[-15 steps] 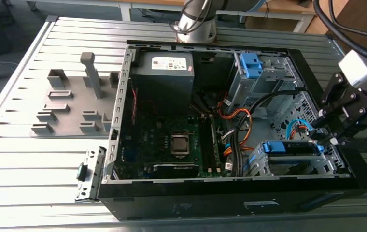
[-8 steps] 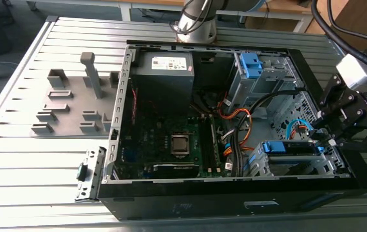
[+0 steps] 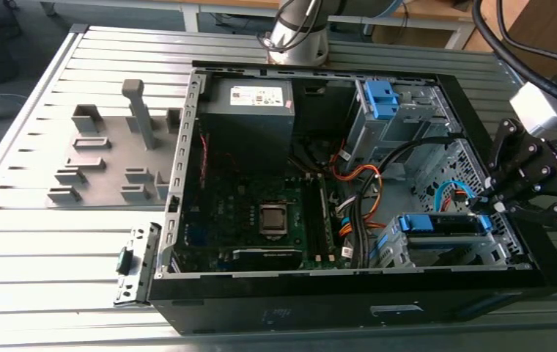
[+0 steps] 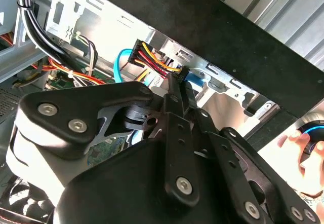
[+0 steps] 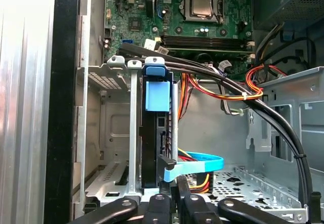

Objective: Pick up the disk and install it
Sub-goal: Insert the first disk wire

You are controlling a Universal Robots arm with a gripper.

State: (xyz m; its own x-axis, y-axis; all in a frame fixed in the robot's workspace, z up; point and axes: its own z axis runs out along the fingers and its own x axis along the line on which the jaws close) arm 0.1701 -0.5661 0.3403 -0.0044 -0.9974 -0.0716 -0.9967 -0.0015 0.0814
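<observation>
Exterior view has the disk [image 3: 440, 224] sitting in the drive cage [image 3: 403, 253] at the corner of the open PC case [image 3: 357, 302] towards the exterior view's right, and the gripper [image 3: 487, 204] is right beside it, just over the case wall. First wrist view shows the disk [image 5: 156, 133] standing on edge in that cage, with the gripper [image 5: 174, 186] at its near end next to a blue cable [image 5: 202, 161], fingers looking squeezed together with nothing held. Arm-wise, it reaches in from the exterior view's right, wrist tipped down into the case.
</observation>
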